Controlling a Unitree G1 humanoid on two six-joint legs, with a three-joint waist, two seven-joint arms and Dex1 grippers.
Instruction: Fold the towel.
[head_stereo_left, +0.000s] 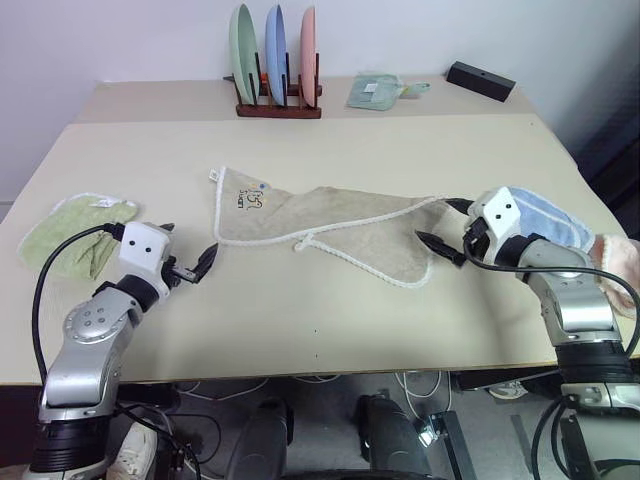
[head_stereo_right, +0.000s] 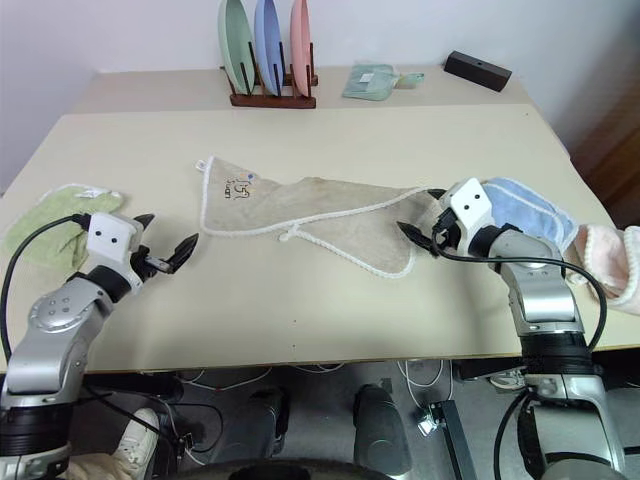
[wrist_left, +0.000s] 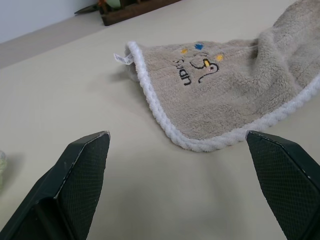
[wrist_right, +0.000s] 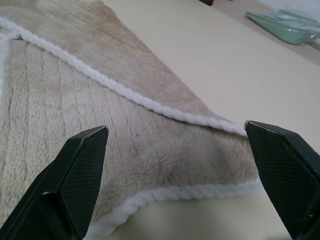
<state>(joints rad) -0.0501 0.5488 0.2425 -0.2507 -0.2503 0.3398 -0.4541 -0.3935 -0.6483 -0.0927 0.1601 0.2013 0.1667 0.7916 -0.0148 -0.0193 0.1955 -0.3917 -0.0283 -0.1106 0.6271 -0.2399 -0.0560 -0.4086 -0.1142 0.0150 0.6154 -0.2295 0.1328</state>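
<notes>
The towel lies crumpled and partly doubled over in the middle of the table. If you pinch just one layer at the right end, it may bunch up more. The right gripper sits wide open, empty, at that end. The left gripper is wide open too, empty, just beside the logo corner.

It looked like a lab. Cables hung under the bare table. A plate rack stood at the table's far edge.
</notes>
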